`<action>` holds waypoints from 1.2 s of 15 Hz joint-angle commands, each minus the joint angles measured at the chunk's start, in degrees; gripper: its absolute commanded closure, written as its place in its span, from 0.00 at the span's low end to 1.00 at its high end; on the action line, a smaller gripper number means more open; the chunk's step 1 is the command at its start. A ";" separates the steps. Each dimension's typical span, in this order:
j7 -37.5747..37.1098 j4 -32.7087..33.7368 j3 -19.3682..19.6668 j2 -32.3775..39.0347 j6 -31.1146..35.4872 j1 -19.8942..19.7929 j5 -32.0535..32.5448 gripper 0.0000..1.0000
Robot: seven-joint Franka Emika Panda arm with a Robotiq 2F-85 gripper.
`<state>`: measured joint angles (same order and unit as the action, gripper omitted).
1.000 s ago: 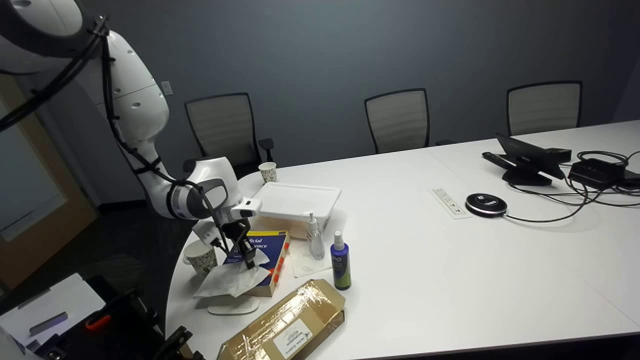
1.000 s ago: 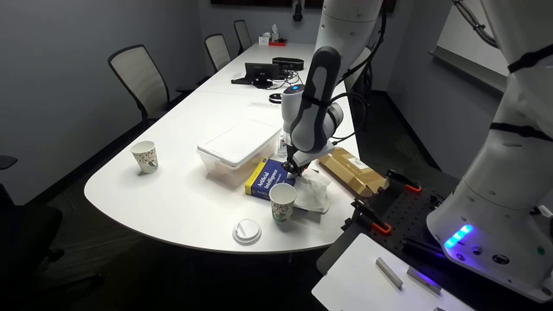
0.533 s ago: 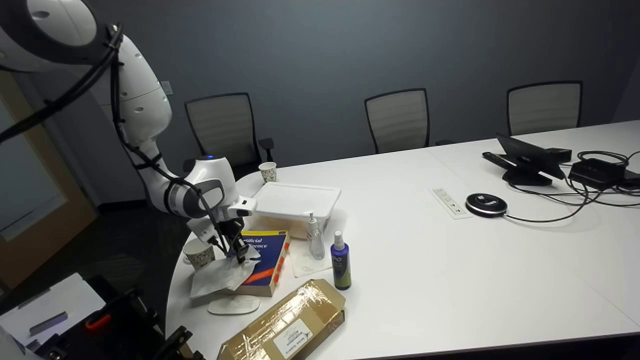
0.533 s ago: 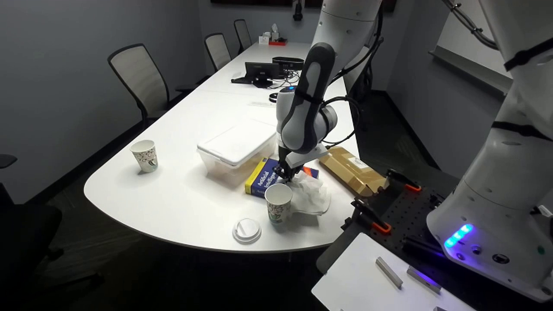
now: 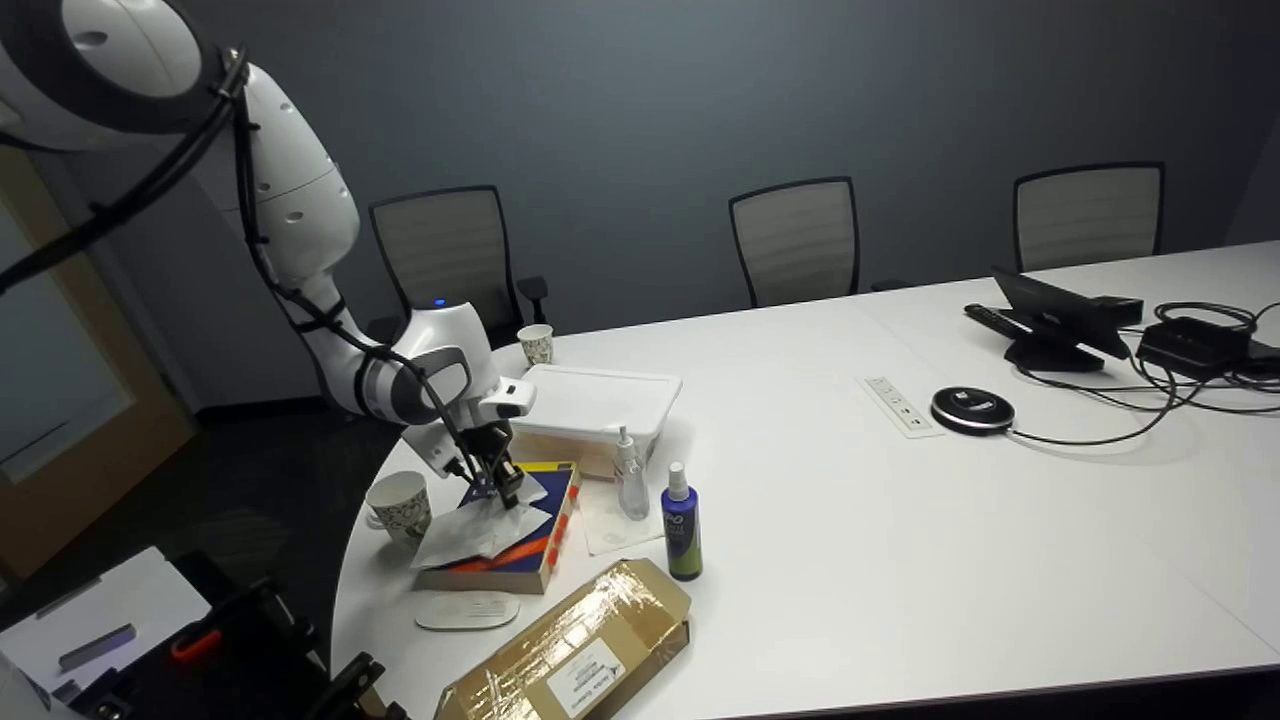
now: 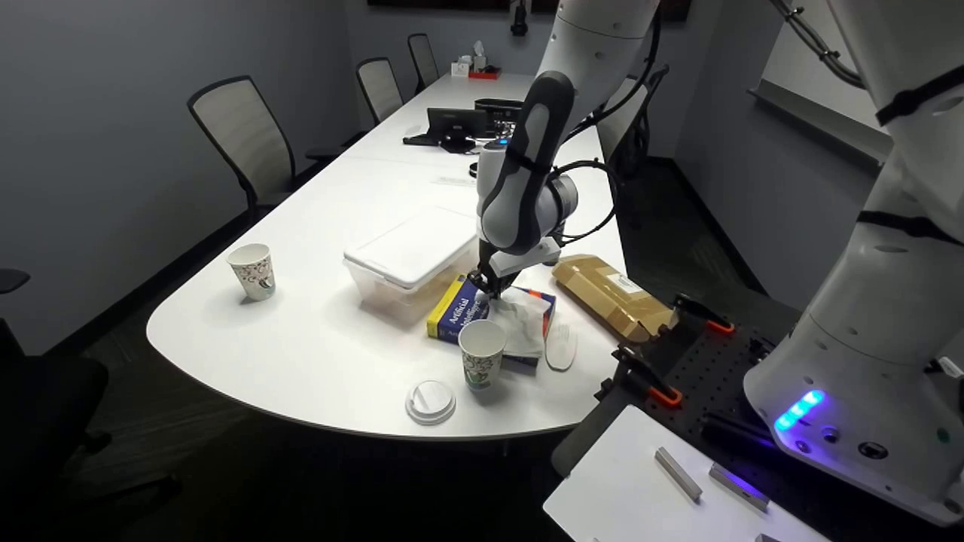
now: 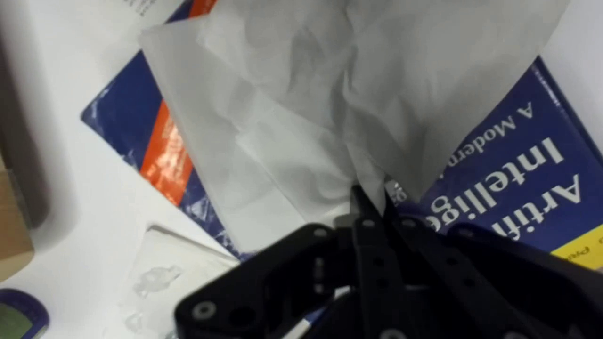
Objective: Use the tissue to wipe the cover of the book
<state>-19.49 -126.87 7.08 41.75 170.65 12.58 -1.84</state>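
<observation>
The book point(image 5: 560, 490) lies flat with its dark blue cover up, yellow band at one edge and orange stripe at the other. It shows in an exterior view point(image 6: 454, 315) and the wrist view point(image 7: 511, 188). A creased white tissue point(image 5: 478, 530) covers the middle of the cover; it also shows in an exterior view point(image 6: 520, 325) and the wrist view point(image 7: 301, 103). My gripper point(image 5: 508, 496) is over the book, also in an exterior view point(image 6: 493, 290). In the wrist view its fingertips point(image 7: 372, 200) are shut on a fold of the tissue, low over the cover.
A patterned paper cup point(image 6: 482, 357) stands close beside the book, with a lid point(image 6: 431, 401) nearby. A white oval piece point(image 5: 467, 610) and cardboard packet point(image 5: 585, 635) lie near. A lidded plastic box point(image 5: 595, 400), pump bottle point(image 5: 631, 485) and blue spray bottle point(image 5: 682, 530) stand around.
The gripper moved toward the cup, then back over the book toward the plastic box. The tissue followed and now lies more on the cover. The cup beside the book has shifted slightly.
</observation>
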 commanded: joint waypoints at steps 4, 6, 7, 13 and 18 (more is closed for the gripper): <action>-0.73 1.32 5.01 3.51 1.38 1.73 -0.94 0.99; -0.39 0.21 5.21 2.58 0.67 1.38 -0.99 0.99; 0.08 -0.38 4.41 1.78 0.09 0.77 -1.14 0.99; 2.42 -0.93 -0.76 -1.27 -5.18 -1.70 -1.20 0.99; 4.49 1.08 -5.83 -0.60 -8.16 -3.72 -1.17 0.99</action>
<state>-17.67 -125.79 3.70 42.28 164.79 10.06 -1.86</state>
